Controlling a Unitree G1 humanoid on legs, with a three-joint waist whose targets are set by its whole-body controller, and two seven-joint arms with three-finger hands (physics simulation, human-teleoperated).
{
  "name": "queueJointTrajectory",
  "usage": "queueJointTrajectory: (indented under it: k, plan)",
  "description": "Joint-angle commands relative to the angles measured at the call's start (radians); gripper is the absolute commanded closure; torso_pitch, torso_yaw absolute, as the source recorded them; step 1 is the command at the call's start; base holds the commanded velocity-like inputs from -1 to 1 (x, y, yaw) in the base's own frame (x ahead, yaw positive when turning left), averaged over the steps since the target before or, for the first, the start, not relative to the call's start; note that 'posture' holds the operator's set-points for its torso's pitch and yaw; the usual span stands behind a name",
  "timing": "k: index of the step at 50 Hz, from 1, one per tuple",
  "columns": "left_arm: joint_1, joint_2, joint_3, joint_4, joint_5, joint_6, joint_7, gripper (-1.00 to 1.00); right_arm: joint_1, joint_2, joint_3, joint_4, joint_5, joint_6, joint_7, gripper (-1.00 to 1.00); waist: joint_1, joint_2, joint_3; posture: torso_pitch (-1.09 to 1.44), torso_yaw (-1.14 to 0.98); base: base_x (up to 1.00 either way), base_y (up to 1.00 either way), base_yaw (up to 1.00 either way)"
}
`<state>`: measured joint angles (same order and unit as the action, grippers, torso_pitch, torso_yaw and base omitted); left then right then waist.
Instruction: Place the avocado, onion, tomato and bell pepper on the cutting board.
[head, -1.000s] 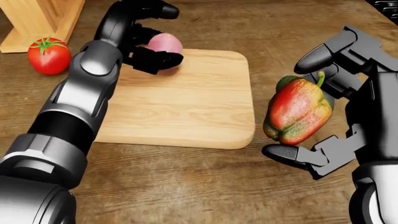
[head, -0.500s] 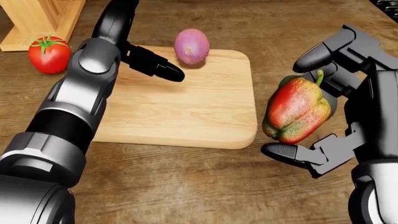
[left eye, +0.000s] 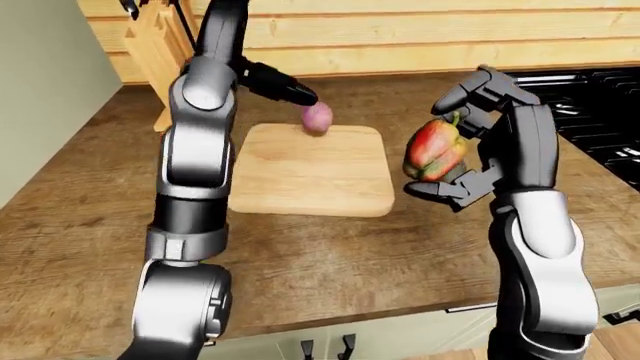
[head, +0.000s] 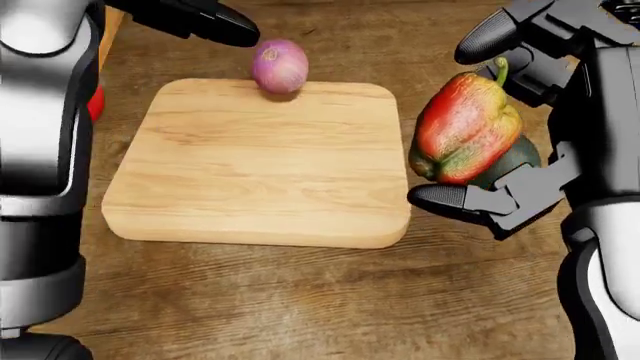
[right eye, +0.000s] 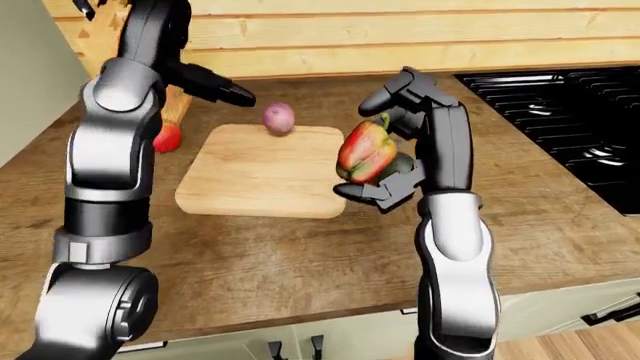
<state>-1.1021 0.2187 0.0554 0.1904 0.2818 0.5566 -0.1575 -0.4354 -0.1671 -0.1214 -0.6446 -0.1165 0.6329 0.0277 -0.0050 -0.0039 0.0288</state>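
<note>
A knife block (left eye: 160, 41) is seen at eleven o'clock of the cutting board (head: 260, 161), a black stove (right eye: 560, 94) at three o'clock. The onion (head: 279, 66) rests upright at the board's twelve o'clock edge. The bell pepper (head: 465, 127), stem tilted to one o'clock, is gripped by the right hand (head: 520, 112), hiding the dark avocado (head: 512, 161). The left hand (head: 200, 19) is spread open, empty. The tomato (right eye: 167, 136) is partly hidden by the left arm.

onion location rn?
Head view: onion sits at the top edge of the cutting board, just right of the open left hand.
</note>
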Motion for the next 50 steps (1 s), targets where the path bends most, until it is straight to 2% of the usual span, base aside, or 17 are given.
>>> queueJointTrajectory:
  k: [1,5,10,16,19,22,27,40,50]
  plan:
    - [0.003,0.021,0.014,-0.119,0.018,0.085,-0.025,-1.0,-0.049,-0.015,-0.002,-0.019,-0.02,0.005,0.0,1.0,0.002,-0.003,-0.024,0.0,0.0,0.0,0.0,0.0]
    - [0.07,0.045,0.029,-0.338,0.036,0.237,-0.073,-1.0,-0.143,-0.027,0.012,0.023,-0.044,0.053,0.014,1.0,0.001,0.001,-0.019,0.0,0.0,0.0,0.0,0.0]
    - [0.12,0.058,0.036,-0.468,0.051,0.318,-0.097,-1.0,-0.231,-0.026,0.031,0.104,-0.074,0.067,0.023,1.0,0.003,0.002,-0.011,0.0,0.0,0.0,0.0,0.0]
    - [0.129,0.074,0.036,-0.557,0.072,0.395,-0.126,-1.0,-0.339,-0.02,0.052,0.2,-0.107,0.093,0.04,1.0,0.007,0.002,-0.009,0.0,0.0,0.0,0.0,0.0]
    - [0.136,0.08,0.042,-0.601,0.08,0.433,-0.138,-1.0,-0.392,-0.02,0.084,0.269,-0.143,0.108,0.057,1.0,0.007,0.003,-0.006,0.0,0.0,0.0,0.0,0.0]
    - [0.14,0.091,0.049,-0.635,0.083,0.466,-0.149,-1.0,-0.427,-0.007,0.077,0.288,-0.157,0.134,0.075,1.0,0.007,0.005,-0.005,0.0,0.0,0.0,0.0,0.0]
    - [0.164,0.104,0.053,-0.684,0.091,0.51,-0.154,-1.0,-0.476,0.012,0.094,0.341,-0.195,0.15,0.094,1.0,0.008,0.008,-0.003,0.0,0.0,0.0,0.0,0.0]
    - [0.156,0.117,0.067,-0.748,0.079,0.619,-0.134,-1.0,-0.61,0.068,0.113,0.677,-0.225,0.007,0.048,1.0,0.004,0.017,-0.002,0.0,0.0,0.0,0.0,0.0]
    - [0.16,0.132,0.072,-0.759,0.062,0.636,-0.119,-1.0,-0.685,0.081,0.122,0.968,-0.25,-0.116,0.0,1.0,0.002,0.019,-0.003,0.0,0.0,0.0,0.0,0.0]
